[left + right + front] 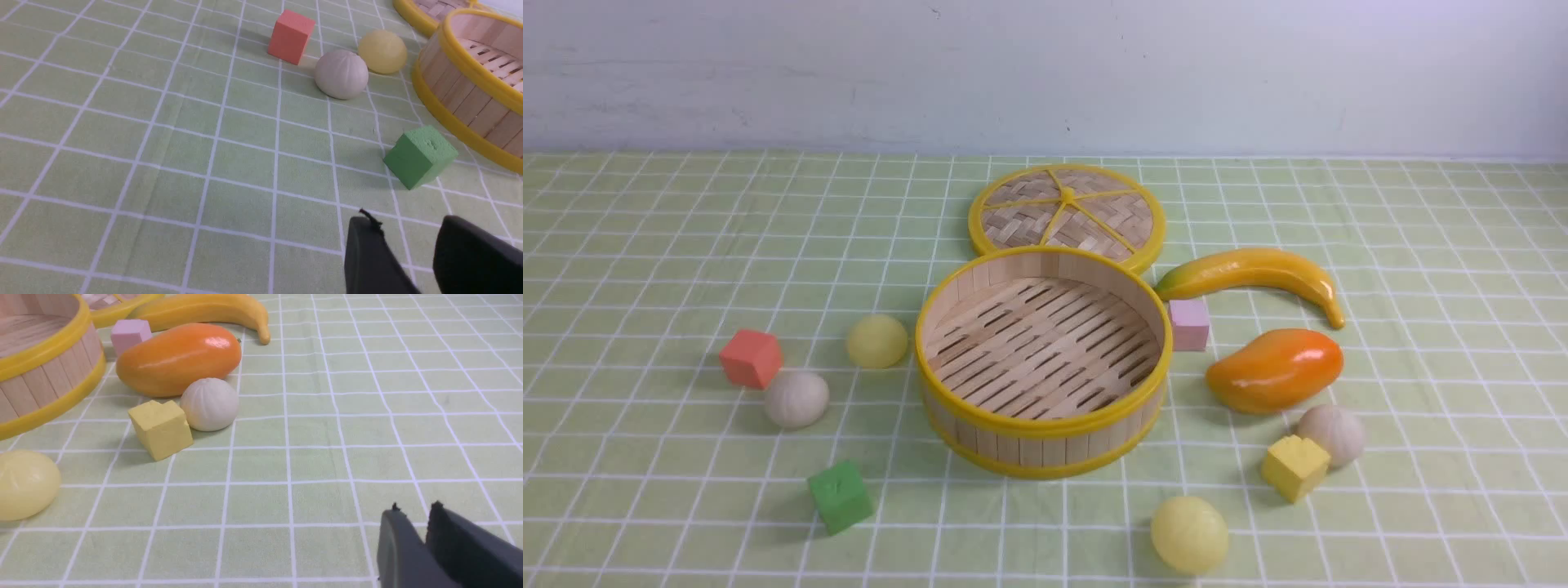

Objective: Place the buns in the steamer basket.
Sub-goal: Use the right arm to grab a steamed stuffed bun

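At centre frame, your steamer basket (1045, 426) is standing on the surface (686, 204), the buns (876, 340) lying scattered outside it; your left hand (408, 222) is open partway, your right hand (416, 510) narrowly, both holding nothing.

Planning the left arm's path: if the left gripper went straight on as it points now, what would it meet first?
Probably the green cube, lying just ahead of the left gripper, though depth is unclear.
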Controlling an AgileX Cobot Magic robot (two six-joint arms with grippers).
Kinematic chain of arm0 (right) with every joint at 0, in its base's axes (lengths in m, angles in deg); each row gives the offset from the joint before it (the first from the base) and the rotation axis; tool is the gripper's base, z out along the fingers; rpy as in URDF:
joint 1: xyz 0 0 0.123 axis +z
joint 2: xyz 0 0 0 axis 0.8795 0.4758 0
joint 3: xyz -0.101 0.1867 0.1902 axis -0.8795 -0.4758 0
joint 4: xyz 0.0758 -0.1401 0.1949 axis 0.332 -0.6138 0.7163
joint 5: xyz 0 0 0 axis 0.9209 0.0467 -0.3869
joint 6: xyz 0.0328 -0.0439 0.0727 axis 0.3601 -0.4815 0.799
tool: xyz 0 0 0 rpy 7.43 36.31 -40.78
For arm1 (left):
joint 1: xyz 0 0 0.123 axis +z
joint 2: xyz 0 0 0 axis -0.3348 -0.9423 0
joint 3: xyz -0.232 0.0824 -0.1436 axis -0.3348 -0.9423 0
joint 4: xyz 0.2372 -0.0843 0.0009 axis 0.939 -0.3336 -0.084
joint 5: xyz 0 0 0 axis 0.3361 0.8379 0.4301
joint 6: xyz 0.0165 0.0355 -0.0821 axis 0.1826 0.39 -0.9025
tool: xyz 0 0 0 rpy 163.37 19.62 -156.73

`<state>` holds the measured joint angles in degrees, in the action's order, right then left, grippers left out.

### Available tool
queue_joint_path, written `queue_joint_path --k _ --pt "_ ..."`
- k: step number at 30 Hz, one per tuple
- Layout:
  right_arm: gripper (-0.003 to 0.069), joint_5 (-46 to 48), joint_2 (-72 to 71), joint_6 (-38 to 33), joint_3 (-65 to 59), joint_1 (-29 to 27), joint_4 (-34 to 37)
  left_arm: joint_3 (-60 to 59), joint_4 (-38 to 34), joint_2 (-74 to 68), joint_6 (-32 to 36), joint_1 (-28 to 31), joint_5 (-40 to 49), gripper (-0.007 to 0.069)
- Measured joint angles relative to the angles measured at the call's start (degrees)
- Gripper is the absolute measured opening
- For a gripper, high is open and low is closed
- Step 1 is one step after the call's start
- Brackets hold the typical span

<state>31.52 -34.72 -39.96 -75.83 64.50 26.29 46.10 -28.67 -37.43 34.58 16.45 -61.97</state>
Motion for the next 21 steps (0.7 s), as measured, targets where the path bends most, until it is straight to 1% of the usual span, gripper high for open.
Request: queue_joint_path --k 21 --pt "0.0129 0.0 0.0 0.0 0.0 0.0 0.0 0.0 0.0 0.0 0.0 0.0 0.0 0.0237"
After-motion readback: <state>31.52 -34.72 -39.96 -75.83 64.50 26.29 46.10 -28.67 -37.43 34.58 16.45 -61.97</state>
